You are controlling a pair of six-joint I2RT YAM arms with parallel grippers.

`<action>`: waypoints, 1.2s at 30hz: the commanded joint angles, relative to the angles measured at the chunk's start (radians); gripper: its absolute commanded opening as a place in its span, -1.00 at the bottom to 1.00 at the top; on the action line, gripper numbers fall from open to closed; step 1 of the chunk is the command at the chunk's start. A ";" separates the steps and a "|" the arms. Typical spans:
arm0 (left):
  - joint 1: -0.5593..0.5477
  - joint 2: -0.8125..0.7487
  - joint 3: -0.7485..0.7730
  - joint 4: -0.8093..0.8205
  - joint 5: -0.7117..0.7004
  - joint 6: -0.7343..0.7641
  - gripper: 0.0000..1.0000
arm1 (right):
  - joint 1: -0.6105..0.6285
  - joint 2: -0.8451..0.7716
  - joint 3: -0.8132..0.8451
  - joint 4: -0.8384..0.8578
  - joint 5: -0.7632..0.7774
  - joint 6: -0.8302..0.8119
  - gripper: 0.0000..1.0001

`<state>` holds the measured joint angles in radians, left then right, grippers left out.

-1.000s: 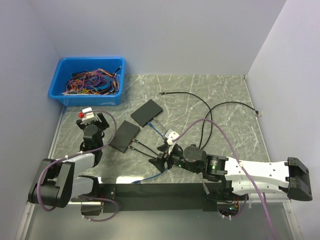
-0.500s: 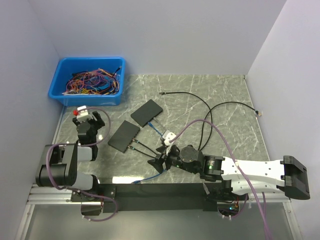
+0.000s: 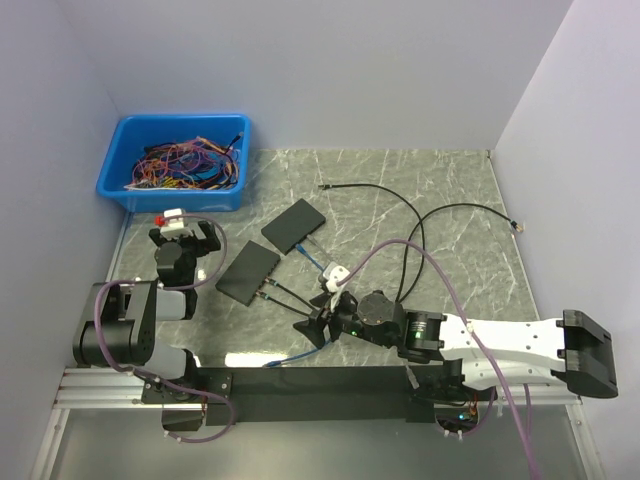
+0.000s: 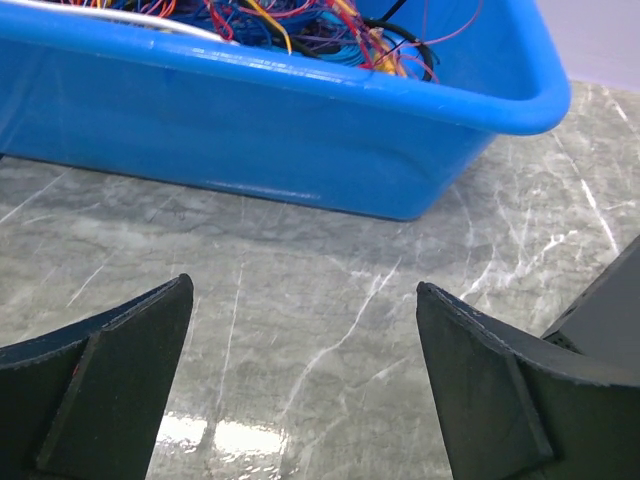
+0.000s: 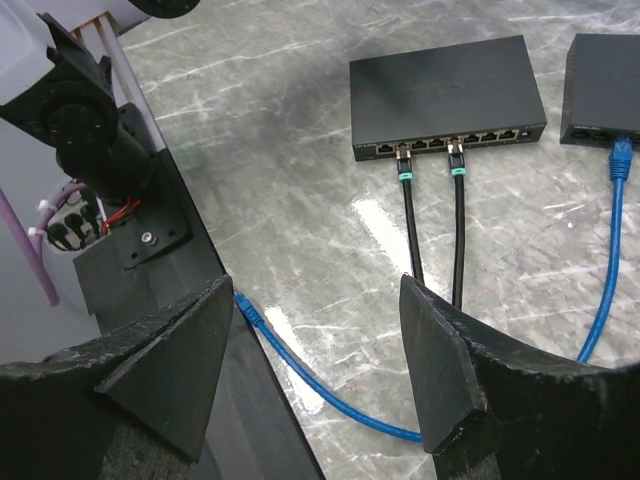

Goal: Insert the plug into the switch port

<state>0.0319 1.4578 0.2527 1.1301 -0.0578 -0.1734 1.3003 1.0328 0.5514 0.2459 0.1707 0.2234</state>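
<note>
Two flat black switches lie left of centre: the near one (image 3: 248, 272) (image 5: 445, 95) has two black cables plugged in, and the far one (image 3: 294, 225) (image 5: 605, 85) has one end of a blue cable (image 5: 612, 250) plugged in. The cable's free blue plug (image 5: 245, 308) (image 3: 268, 365) lies by the black front rail. My right gripper (image 3: 315, 325) (image 5: 317, 285) is open and empty, hovering above the blue cable with the plug near its left finger. My left gripper (image 3: 180, 240) (image 4: 303, 285) is open and empty, low over the table in front of the blue bin.
A blue bin (image 3: 178, 160) (image 4: 300, 110) full of coloured wires stands at the back left. Two loose black cables (image 3: 400, 205) (image 3: 470, 210) curl over the right half of the table. A corner of the near switch (image 4: 610, 310) shows right of my left gripper.
My left gripper has moved toward the blue bin and settled in front of it. My right gripper has stayed almost still over the blue cable.
</note>
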 commanded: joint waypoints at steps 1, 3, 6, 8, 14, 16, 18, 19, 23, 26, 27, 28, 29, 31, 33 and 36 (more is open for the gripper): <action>-0.004 0.001 0.003 0.066 0.026 0.012 0.99 | 0.005 -0.054 -0.016 0.033 0.013 0.021 0.48; -0.004 0.001 0.002 0.068 0.024 0.012 0.99 | 0.005 -0.083 -0.028 -0.003 0.032 0.027 0.48; -0.004 0.001 0.003 0.066 0.023 0.012 0.99 | 0.004 -0.120 -0.045 -0.060 0.055 0.054 0.49; -0.004 0.001 0.003 0.068 0.024 0.012 0.99 | 0.005 -0.148 -0.063 -0.098 0.070 0.086 0.50; -0.004 0.001 0.005 0.066 0.024 0.011 0.99 | 0.005 -0.197 -0.059 -0.278 0.131 0.240 0.50; -0.004 0.001 0.003 0.066 0.024 0.012 0.99 | 0.005 -0.211 -0.056 -0.324 0.148 0.293 0.50; -0.004 0.001 0.003 0.068 0.024 0.012 0.99 | 0.005 -0.231 -0.056 -0.376 0.161 0.317 0.51; -0.004 0.003 0.003 0.068 0.024 0.014 0.99 | 0.005 -0.237 -0.057 -0.384 0.168 0.327 0.51; -0.004 0.003 0.003 0.068 0.024 0.012 0.99 | 0.005 -0.229 0.002 -0.463 0.216 0.327 0.52; -0.004 0.003 0.003 0.068 0.024 0.014 0.99 | 0.005 -0.206 0.063 -0.516 0.234 0.341 0.52; -0.004 0.001 0.003 0.066 0.024 0.012 0.99 | 0.005 -0.205 0.071 -0.533 0.234 0.346 0.52; -0.004 0.001 0.003 0.068 0.024 0.012 0.99 | 0.005 -0.204 0.076 -0.539 0.233 0.355 0.52; -0.006 0.001 0.003 0.068 0.024 0.012 0.99 | 0.005 -0.206 0.077 -0.540 0.228 0.360 0.52; -0.004 0.003 0.003 0.068 0.024 0.011 0.99 | 0.004 -0.208 0.078 -0.543 0.220 0.370 0.52; -0.004 0.003 0.003 0.068 0.024 0.011 0.99 | 0.005 -0.211 0.077 -0.551 0.225 0.378 0.52; -0.004 0.001 0.003 0.068 0.024 0.012 0.99 | 0.005 -0.214 0.087 -0.560 0.228 0.395 0.52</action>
<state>0.0311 1.4578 0.2527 1.1408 -0.0498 -0.1726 1.3003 0.8280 0.5915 -0.2924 0.3664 0.5846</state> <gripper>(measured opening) 0.993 0.760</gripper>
